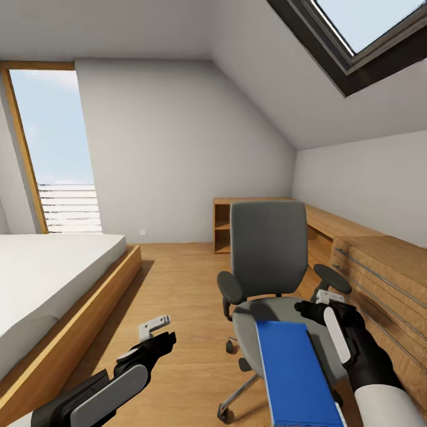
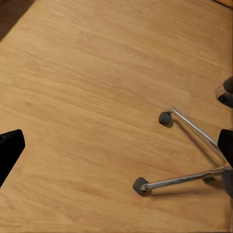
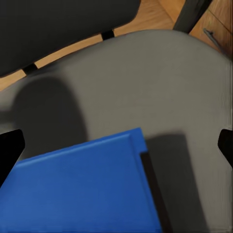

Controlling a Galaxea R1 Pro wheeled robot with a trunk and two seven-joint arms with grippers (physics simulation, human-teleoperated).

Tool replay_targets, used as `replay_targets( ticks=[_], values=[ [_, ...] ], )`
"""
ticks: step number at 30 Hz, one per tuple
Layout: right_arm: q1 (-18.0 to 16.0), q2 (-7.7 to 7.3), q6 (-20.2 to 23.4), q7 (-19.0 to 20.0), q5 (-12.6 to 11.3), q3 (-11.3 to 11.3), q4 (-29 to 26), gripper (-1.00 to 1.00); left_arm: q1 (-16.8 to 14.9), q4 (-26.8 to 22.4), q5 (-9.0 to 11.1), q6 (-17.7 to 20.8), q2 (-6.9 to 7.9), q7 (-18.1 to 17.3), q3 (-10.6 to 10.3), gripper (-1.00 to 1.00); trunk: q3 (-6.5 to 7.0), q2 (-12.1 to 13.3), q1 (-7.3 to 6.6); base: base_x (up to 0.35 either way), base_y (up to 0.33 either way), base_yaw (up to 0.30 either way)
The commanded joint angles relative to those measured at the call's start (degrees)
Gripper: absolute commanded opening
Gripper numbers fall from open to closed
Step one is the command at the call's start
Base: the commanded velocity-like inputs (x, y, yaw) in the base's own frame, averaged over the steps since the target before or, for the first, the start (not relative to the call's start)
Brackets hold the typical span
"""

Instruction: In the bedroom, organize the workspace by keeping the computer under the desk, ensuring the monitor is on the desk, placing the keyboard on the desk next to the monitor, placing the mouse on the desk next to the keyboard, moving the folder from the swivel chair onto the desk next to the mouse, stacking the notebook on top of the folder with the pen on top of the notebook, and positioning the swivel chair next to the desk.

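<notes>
- On the grey upholstered seat of the swivel chair [image 1: 270, 279], with its black armrests and chrome star base, lay the thin bright blue folder [image 1: 296, 373], its long side running toward your camera.
- Your right gripper [image 1: 323, 299] hovered over the seat just beside the folder's far right corner; in its wrist view the black fingertips [image 3: 10, 153] stood wide apart with the folder's corner [image 3: 87, 189] between them, gripping nothing.
- Your left gripper [image 1: 155, 332] hung over the light wooden floor [image 1: 178, 279] to the chair's left, jaws spread and empty; its wrist camera showed two chrome legs with castors [image 2: 182, 182].
- Beyond that you had a low white bed [image 1: 47, 267] on the left and a light wooden drawer unit [image 1: 379, 267] along the right wall.
</notes>
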Motion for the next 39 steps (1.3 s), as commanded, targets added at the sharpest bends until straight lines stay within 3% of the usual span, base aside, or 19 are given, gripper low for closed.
replay_targets(
  ticks=[1, 30, 39],
  values=[
    [0.0, 0.00, 0.2, -0.5, -0.6, 0.0, -0.1, 1.00, -0.1, -0.1, 0.0, 0.4, 0.04, 0.3, -0.1, 1.00, -0.02, 0.0, -0.01, 0.000, 0.278, -0.252],
    [0.0, -0.09, 0.1, -0.5, -0.6, -0.4, 0.0, 1.00, -0.1, -0.1, 0.0, 0.3, -0.04, 0.3, -0.1, 1.00, 1.33, 0.0, -0.01, -0.054, 0.307, -0.261],
    [0.0, -0.15, 0.1, -0.5, -0.6, -0.4, 0.0, 1.00, -0.1, -0.1, 0.0, 0.3, -0.05, 0.3, -0.1, 1.00, 1.74, 0.0, -0.01, -0.006, 0.190, -0.262]
  ],
)
